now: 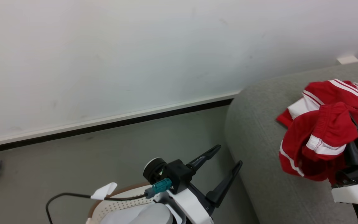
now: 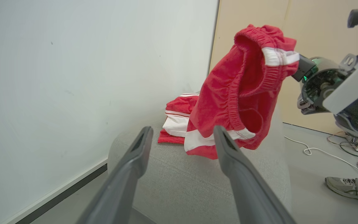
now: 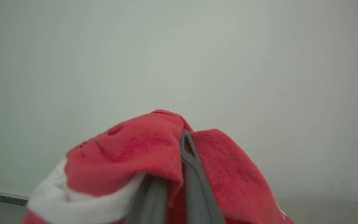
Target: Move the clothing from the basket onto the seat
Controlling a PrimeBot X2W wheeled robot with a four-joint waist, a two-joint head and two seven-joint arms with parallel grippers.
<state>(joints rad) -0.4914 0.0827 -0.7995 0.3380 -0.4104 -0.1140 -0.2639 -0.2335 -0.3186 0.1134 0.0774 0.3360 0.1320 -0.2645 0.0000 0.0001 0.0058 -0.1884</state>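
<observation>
Right gripper (image 3: 174,183) has its fingers pinched together on a bunch of the clothing (image 1: 322,130). It looks like red shorts with white trim, with the fabric draped over and around the fingertips. Because it's grabbed by a random fold, the shorts hang in a lumpy bundle instead of flat. They're up over the seat (image 1: 259,130), right next to another red-and-white piece (image 2: 179,115) that's already lying on the cushion near the wall. I can't tell from these angles whether the bottom hem is touching the upholstery.

Left gripper (image 1: 228,155) is spread wide with nothing in it. It sits above the basket (image 1: 120,202), just off the seat's rounded corner, fingers pointing toward the sofa. My guess is it's parked there to stay clear while the other arm does the drop (or to be ready for the next grab). What's inside the basket is mostly hidden behind the arm, so I can't say how much is left.

So I'd say this is the placing step: lower a bit, let go, and the shorts should flop down beside the first piece. The main risk is the cloth snagging on a finger when it opens.
</observation>
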